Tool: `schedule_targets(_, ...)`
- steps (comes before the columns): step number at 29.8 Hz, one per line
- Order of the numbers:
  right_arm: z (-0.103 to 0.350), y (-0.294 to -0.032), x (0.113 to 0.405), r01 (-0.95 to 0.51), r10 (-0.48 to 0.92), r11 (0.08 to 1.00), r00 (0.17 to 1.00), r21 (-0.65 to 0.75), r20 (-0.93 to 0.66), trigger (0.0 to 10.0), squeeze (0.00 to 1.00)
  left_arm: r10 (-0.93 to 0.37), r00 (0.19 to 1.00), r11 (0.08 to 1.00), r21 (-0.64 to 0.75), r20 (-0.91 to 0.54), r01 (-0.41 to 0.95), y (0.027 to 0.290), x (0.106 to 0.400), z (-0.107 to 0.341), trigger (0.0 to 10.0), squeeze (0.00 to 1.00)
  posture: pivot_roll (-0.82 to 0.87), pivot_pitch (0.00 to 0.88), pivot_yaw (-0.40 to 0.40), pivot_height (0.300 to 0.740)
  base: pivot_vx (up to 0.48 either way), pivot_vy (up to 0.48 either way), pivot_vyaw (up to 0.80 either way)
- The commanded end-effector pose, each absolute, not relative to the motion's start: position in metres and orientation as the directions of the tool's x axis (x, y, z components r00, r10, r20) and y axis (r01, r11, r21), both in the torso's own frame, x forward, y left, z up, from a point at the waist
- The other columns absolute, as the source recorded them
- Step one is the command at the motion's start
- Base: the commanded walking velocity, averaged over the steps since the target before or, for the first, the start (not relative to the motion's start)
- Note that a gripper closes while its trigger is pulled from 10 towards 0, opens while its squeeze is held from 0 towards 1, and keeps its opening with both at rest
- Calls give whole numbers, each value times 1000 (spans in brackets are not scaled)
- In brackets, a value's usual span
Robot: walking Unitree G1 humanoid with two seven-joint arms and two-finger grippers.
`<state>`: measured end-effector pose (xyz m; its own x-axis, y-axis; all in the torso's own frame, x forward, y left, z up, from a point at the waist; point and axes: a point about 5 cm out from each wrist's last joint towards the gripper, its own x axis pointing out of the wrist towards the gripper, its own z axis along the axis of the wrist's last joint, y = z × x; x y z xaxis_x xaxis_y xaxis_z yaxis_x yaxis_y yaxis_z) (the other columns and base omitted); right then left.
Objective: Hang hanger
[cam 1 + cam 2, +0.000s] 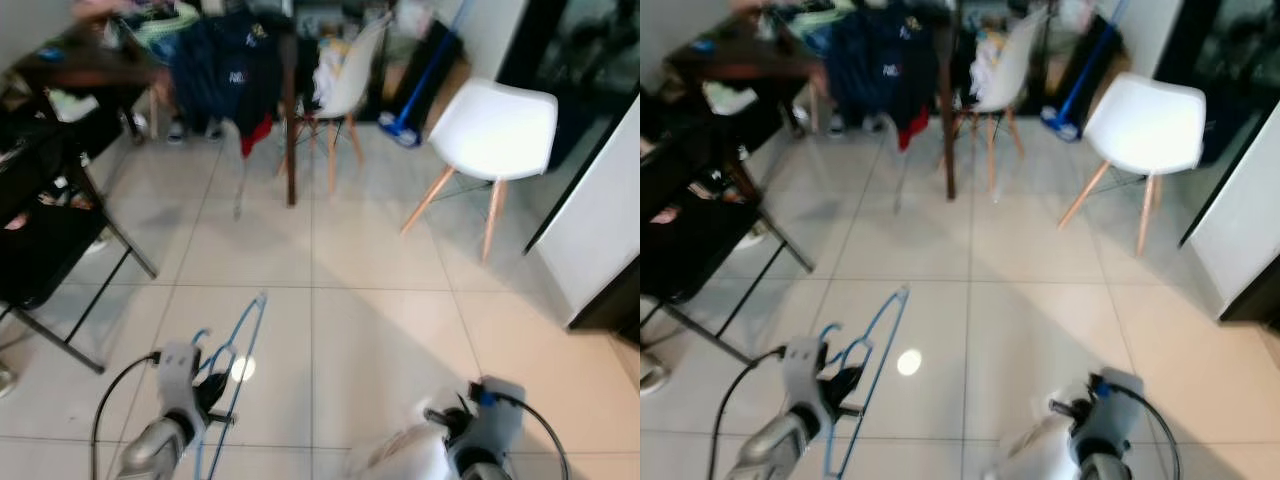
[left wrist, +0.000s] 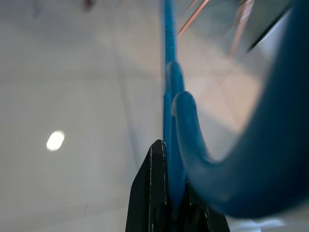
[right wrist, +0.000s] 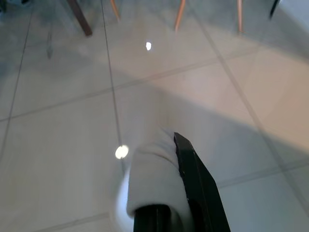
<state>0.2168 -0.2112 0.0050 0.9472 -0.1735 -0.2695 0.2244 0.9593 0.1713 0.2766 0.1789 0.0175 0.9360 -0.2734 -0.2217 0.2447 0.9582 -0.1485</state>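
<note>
1. Pale tiled floor (image 1: 330,330) with grey grout lines and a small bright light reflection.
2. A white chair (image 1: 490,135) on wooden legs stands on it.
3. Left of that chair stands a second white chair (image 1: 345,75).
4. Further left, a dark table (image 1: 95,70).

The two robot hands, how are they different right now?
The left gripper holds a blue hanger pinched between its fingers; the right gripper holds something white and soft. The hanger is thin and stiff; the white thing looks bunched. Both grippers are low, over the tiled floor.
</note>
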Motion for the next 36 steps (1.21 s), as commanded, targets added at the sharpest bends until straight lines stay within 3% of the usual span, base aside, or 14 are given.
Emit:
schedule_targets(1, 6, -203, 220, 212, -159, 956, 954, 201, -252, 10000, 0, -233, 925, 969, -148, -300, 196, 193, 260, 0, 10000, 0, -26, 108, 5, 740, 480, 0, 0)
schedule_targets(10, 6, -206, 219, 209, -159, 958, 957, 196, -244, 10000, 0, -171, 951, 983, -106, -259, 148, 214, 268, 10, 10000, 0, -21, 102, -4, 740, 480, 0, 0)
schedule_targets(15, 18, -219, 225, 200, -164, 964, 967, 178, -196, 10000, 0, -150, 985, 988, -54, -80, 146, 226, 291, 59, 10000, 0, 1, 101, -11, 740, 480, 0, 0)
schedule_targets(16, 29, -232, 227, 189, -165, 968, 974, 165, -153, 10000, 0, -158, 987, 987, -33, -19, 157, 226, 298, 76, 10000, 0, 1, 101, -11, 740, 480, 0, 0)
schedule_targets(20, 55, -245, 234, 151, -143, 979, 987, 139, -68, 10000, 0, -185, 982, 983, -12, 49, 186, 218, 306, 96, 10000, 0, -6, 97, -9, 740, 480, 0, 0)
schedule_targets(27, 127, -220, 271, -30, 18, 996, 989, 83, 145, 10000, 0, -232, 964, 972, -15, 131, 235, 192, 312, 116, 10000, 0, -4, 95, -15, 740, 480, 0, 0)
schedule_targets(36, 151, -205, 283, -92, 86, 995, 979, 23, 187, 10000, 0, -259, 955, 964, -31, 144, 266, 182, 314, 126, 10000, 0, 1, 99, -18, 740, 480, 0, 0)
